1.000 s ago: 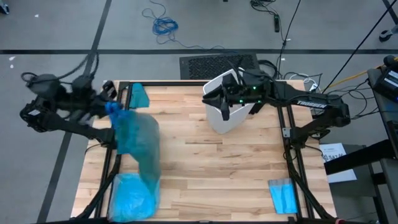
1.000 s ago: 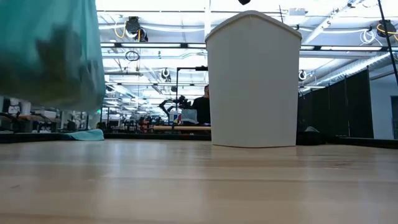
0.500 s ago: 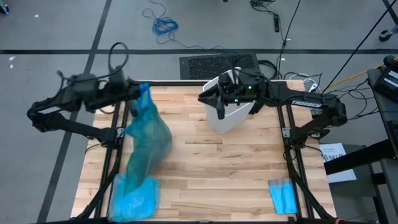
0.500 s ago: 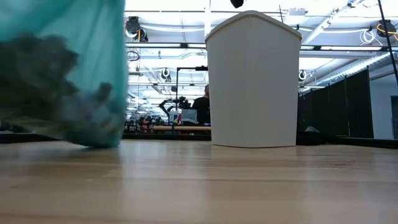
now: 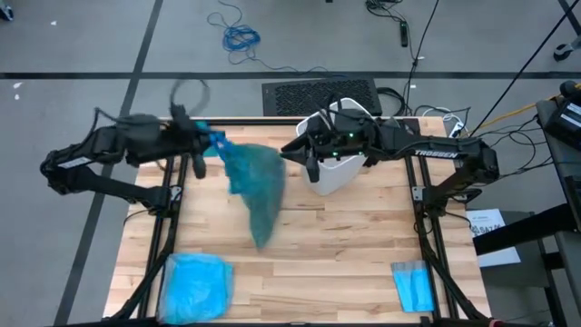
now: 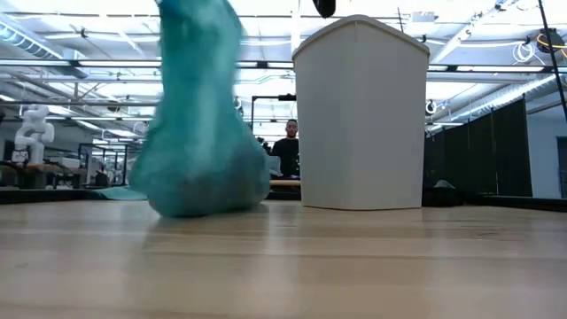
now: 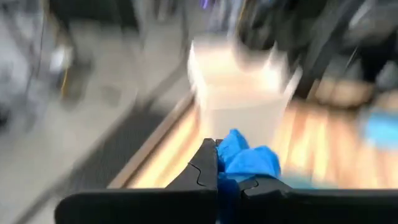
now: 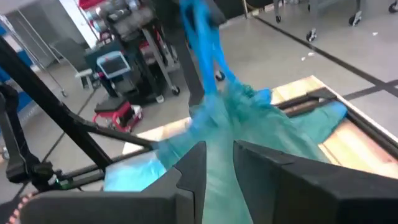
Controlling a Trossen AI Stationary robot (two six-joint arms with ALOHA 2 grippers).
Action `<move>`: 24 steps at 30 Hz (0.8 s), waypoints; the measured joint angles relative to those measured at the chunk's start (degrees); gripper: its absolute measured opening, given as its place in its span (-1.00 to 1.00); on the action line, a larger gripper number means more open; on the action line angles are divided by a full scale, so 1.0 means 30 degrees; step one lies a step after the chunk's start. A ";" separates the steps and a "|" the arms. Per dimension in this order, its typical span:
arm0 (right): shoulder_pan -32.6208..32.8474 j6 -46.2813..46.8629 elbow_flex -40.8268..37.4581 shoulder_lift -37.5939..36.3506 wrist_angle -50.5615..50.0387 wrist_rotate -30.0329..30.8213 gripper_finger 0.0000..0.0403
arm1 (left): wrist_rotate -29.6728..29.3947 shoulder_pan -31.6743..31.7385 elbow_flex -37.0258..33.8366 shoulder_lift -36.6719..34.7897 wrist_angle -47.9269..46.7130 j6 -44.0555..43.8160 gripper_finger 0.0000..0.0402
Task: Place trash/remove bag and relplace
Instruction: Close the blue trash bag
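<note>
Since a second ago the crinkly teal-green plastic bag [image 5: 256,186] has swung from the surface's left edge toward the white plastic bin [image 5: 334,168]. Left pincer [image 5: 201,142] pinches its bunched neck; right pincer [image 5: 313,156], slightly parted and empty, hovers at the bin's rim, pointing at the bag.

Left pincer [image 5: 201,138] swung bag [image 5: 257,186] from table's left edge toward white bin [image 5: 334,163]

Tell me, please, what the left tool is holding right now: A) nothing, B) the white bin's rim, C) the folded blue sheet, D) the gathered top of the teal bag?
D: the left tool is shut on the bunched neck of the teal bag, which hangs over the table beside the white bin.
</note>
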 joint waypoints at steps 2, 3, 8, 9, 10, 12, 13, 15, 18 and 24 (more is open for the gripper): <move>0.0000 -0.0093 0.0007 0.0305 -0.0235 -0.0016 -0.67 | -0.0176 0.0000 -0.0026 0.0040 -0.3187 -0.1481 -1.00; 0.0000 -0.0100 0.0007 0.0579 -0.0413 -0.0068 -0.68 | -0.0182 -0.0007 -0.0060 0.0050 -0.4450 -0.2230 -1.00; 0.0172 -0.0114 0.0023 0.2478 0.0187 -0.1355 -0.77 | -0.0196 -0.0066 -0.0328 -0.0889 -0.7357 -0.4210 -1.00; 0.0277 -0.0010 0.0075 0.2824 0.0311 -0.1507 -0.79 | -0.0196 -0.0066 -0.0325 -0.1117 -0.7748 -0.4526 -1.00; 0.0355 0.0113 0.0069 0.3150 0.0102 -0.1537 -0.81 | -0.0196 -0.0066 -0.0321 -0.1336 -0.8193 -0.4906 -1.00; 0.0434 0.0133 0.0040 0.3943 0.0211 -0.1588 -0.84 | -0.0197 -0.0073 -0.0321 -0.2047 -0.9642 -0.5809 -1.00; 0.0537 0.0286 0.0095 0.4244 0.0410 -0.1708 -0.85 | -0.0229 -0.0073 -0.0321 -0.2432 -1.0389 -0.6462 -1.00; 0.0671 0.0549 0.0029 0.4535 -0.0017 -0.1680 -0.88 | -0.0631 -0.0073 -0.0321 -0.3049 -1.1934 -0.8163 -1.00; 0.0787 0.0419 -0.0025 0.4981 -0.0247 -0.1014 -0.91 | -0.1104 -0.0071 -0.0321 -0.3981 -1.2368 -0.9414 -1.00; 0.0363 0.0385 -0.0007 0.4608 -0.0225 -0.0883 -0.94 | -0.1238 -0.0073 -0.0309 -0.4597 -1.1559 -0.8810 -1.00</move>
